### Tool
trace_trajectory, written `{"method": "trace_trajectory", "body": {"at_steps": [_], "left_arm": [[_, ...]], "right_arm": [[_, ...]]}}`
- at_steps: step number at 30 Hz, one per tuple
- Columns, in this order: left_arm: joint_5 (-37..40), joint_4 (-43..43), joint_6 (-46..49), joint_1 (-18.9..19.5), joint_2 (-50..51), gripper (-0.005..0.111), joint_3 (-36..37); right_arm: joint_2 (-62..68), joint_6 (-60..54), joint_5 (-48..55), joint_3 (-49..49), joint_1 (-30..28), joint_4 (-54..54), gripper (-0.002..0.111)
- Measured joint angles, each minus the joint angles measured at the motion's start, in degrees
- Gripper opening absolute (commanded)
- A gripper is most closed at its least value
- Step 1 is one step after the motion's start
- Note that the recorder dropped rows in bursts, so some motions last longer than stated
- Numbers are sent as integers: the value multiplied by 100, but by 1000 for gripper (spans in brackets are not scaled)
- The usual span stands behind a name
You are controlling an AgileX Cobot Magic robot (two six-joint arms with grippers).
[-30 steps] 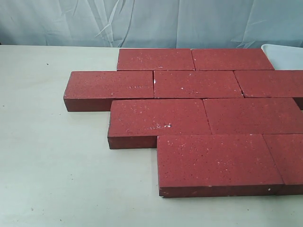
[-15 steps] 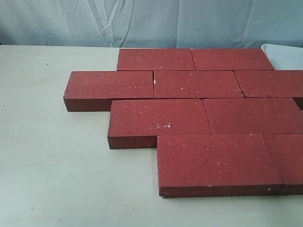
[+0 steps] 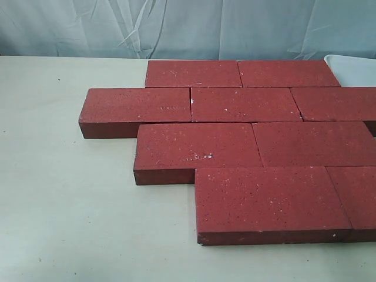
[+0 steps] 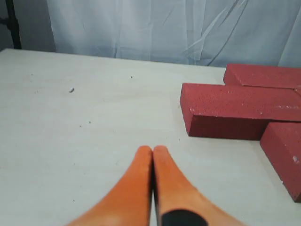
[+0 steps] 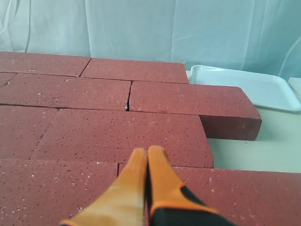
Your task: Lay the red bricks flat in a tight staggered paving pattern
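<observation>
Exterior view, front to back: the red bricks (image 3: pixel 244 104) lie flat on the pale tabletop (image 3: pixel 70 200) in four rows, each row shifted sideways from the next so the joints are staggered. The nearest row has one whole brick plus one cut off by the right edge of the frame, then it goes two, three, and two at the back. Joints look tight to me, just a hairline gap in the third row. By the far right corner sits a white tray (image 3: pixel 352 67), and a wrinkly pale blue cloth (image 3: pixel 176 26) hangs behind it all.

Left wrist view: left pincer (image 4: pixel 152 151) is clenched on nothing, orange fingers pressed together, over bare tabletop and apart from the leftmost brick ends. Right wrist view: right pincer (image 5: pixel 146 151) is clenched and empty too, over the brick surface. It isn't touching.
</observation>
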Motion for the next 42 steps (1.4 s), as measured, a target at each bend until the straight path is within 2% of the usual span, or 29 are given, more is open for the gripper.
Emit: {"method": "trace_trajectory", "body": {"at_steps": [17,28,42], "left_arm": [[-63,-80,10,0,0,0,164],[-95,-616,574,0,0,0,164],[-107,-313,432,0,0,0,164]], "right_arm": [[0,0,0,0,0,0,-1],[0,0,0,0,0,0,-1],[0,0,0,0,0,0,-1]]}}
